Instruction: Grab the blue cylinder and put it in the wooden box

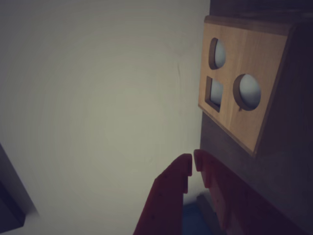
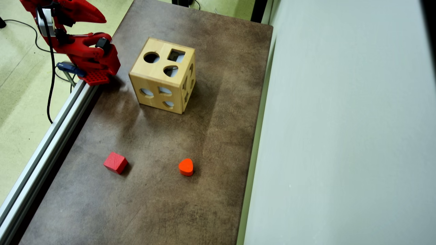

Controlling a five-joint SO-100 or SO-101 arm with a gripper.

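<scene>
We can read no text, label, brand, number or sign in either view. The wooden box [image 2: 162,80] shows only plain cut-out holes on its faces, and the red cube [image 2: 115,162], the orange heart block [image 2: 186,167] and the red arm [image 2: 81,47] carry no readable markings.

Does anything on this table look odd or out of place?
Nothing is spilled or broken. The wooden box sits roughly square to the table's edges, and no blue cylinder shows anywhere, only a red cube and an orange heart.

We see a brown table [image 2: 211,136] beside a pale grey wall [image 2: 340,136], greenish floor [image 2: 20,102] at left
</scene>
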